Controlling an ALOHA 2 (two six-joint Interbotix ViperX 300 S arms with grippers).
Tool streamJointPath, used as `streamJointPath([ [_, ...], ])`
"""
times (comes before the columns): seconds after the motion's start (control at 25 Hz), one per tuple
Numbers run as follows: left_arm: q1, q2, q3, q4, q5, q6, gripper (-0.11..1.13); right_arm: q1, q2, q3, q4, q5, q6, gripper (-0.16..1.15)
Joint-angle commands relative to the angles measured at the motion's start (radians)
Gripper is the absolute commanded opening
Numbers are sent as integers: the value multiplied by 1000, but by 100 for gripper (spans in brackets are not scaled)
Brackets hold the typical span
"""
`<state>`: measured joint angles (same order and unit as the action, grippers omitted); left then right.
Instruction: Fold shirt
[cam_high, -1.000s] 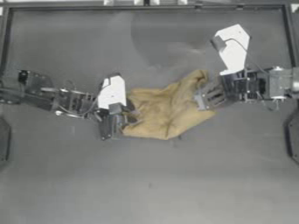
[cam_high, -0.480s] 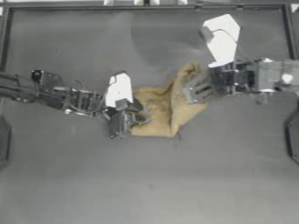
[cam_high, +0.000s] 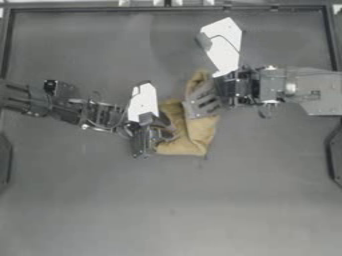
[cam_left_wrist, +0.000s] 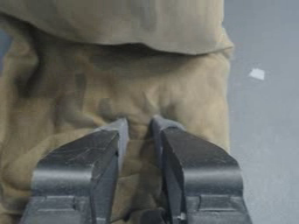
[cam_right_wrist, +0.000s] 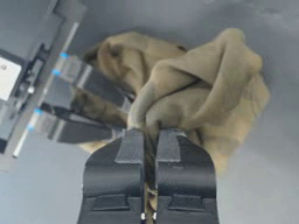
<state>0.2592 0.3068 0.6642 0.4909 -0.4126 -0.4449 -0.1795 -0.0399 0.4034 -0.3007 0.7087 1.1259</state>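
Now both grippers, left (cam_high: 155, 136) and right (cam_high: 200, 105), clamp the bunched shirt (cam_high: 190, 131).

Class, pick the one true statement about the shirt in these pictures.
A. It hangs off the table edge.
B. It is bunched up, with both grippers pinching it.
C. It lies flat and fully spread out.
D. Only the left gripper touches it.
B: the shirt is a crumpled bundle, with the left gripper and the right gripper each closed on a fold of it.
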Motion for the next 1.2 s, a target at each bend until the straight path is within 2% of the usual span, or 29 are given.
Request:
streamJointPath([
  [0.04, 0, -74, 0, -2, 3, 2, 68, 3, 5, -41, -2, -2, -5, 4],
  [0.4, 26, -215, 52, 2, 49, 6, 69, 12, 34, -43, 3, -5, -5, 4],
  [0.72, 37, -405, 129, 3, 161, 8, 69, 11, 48, -55, 15, 0, -6, 4],
  [0.92, 37, -495, 178, 0, 215, 8, 69, 18, 98, -110, 38, 21, -29, 4],
  [1.2, 37, -565, 241, -2, 221, 0, 69, 28, 179, -204, 57, 58, -46, 4],
])
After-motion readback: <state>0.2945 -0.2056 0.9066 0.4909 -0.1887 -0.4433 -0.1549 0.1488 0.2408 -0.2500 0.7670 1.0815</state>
